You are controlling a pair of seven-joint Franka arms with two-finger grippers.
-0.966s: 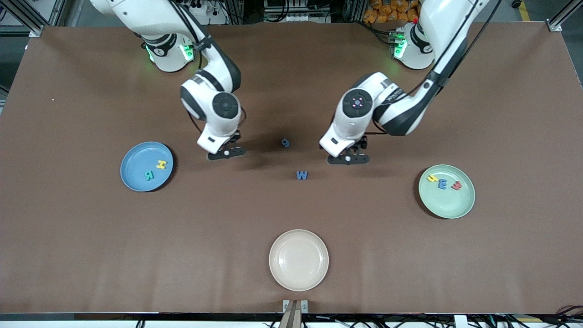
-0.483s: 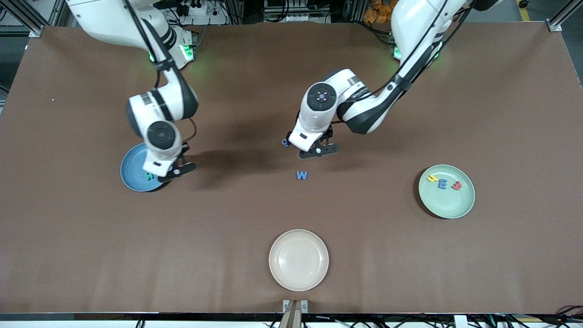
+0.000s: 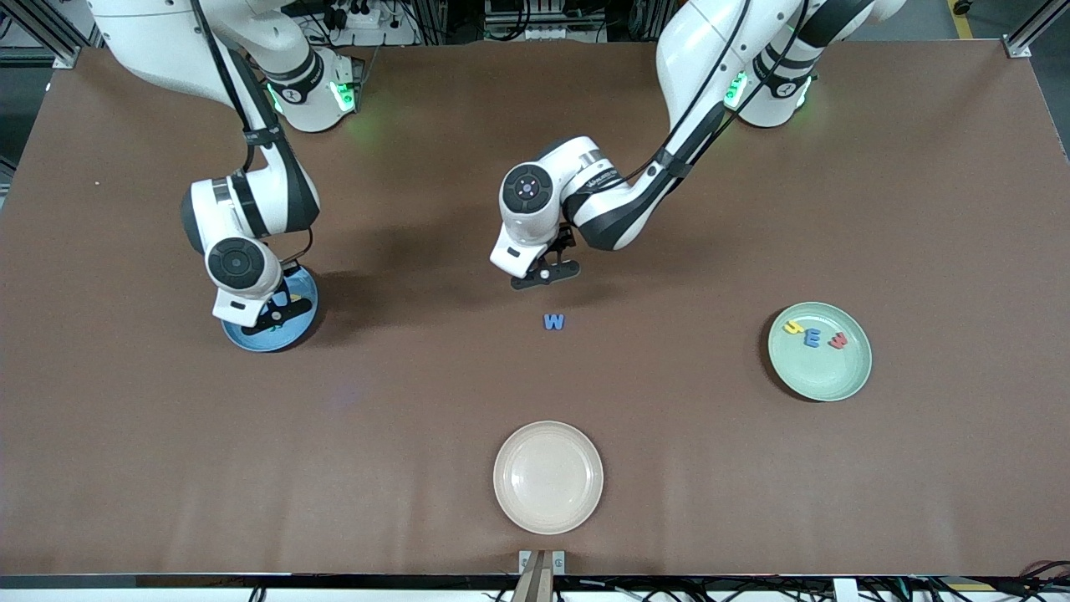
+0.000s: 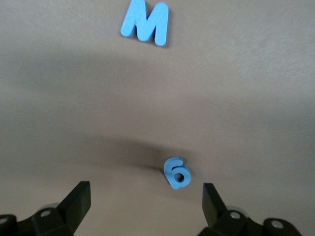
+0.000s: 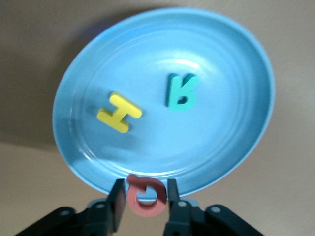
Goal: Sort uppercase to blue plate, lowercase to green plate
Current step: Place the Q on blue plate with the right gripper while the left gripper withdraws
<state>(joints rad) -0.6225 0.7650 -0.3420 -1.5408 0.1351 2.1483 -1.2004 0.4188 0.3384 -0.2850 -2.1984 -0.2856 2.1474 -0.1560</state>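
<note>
- The right gripper [image 5: 142, 196] hangs over the rim of the blue plate [image 5: 236, 64], its fingers [image 5: 117, 199] narrowly parted and pressed on either side of the red Q [image 5: 146, 196], which it grasps.
- In that plate lie the yellow H [image 5: 119, 112] and the teal R [image 5: 181, 91], apart from each other; the Q sits above the plate's edge, not yet among them.
- The left gripper [image 4: 145, 199] is spread wide and holds nothing; it is low over the desk [image 3: 752, 468].
- The blue g [image 4: 177, 173] lies on the desk between its fingers, close to one of them, touching neither.
- The blue W [image 3: 554, 321] rests on the desk, nearer the front camera than the g.
- The green plate [image 3: 836, 380] carries the yellow h [image 3: 792, 328], blue m [image 3: 812, 337] and red w [image 3: 838, 340].
- A second earlier the right gripper stood over bare desk beside the blue plate; it has since moved onto it.
- The left gripper has shifted from beside the W toward the g.
</note>
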